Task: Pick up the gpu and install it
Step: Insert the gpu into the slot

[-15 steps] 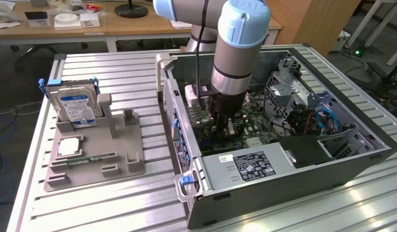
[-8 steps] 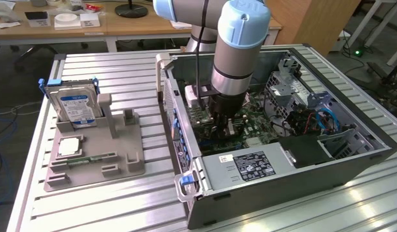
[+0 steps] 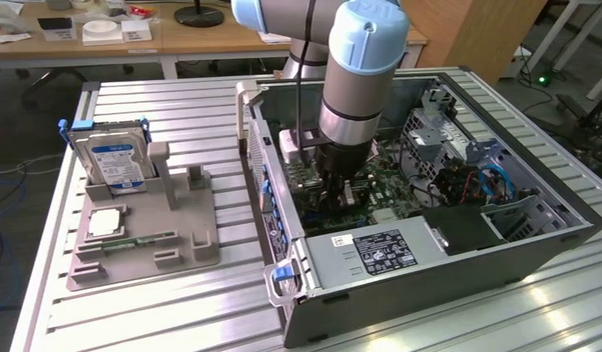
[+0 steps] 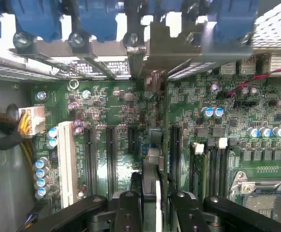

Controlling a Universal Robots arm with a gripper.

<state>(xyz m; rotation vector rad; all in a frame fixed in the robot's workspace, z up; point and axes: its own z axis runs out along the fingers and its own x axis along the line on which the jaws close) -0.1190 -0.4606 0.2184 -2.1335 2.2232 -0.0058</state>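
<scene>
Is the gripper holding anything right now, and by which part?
The gripper holds the gpu edge-on by its upper edge, fingers on either face, above the motherboard.

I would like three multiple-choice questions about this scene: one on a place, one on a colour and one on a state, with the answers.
1. Where is the hard drive?
A) lying on the floor
B) upright in the grey holder
C) held by a person

2. What colour is its label?
A) blue and white
B) red
C) yellow

3. What is the state of the gpu?
A) lying in the holder
B) held between the fingers
C) lying on the floor

Answers:
1 B, it stands in the holder at the exterior view's left.
2 A, the label shows blue and white.
3 B, the fingers clamp its edge over the motherboard.
</scene>
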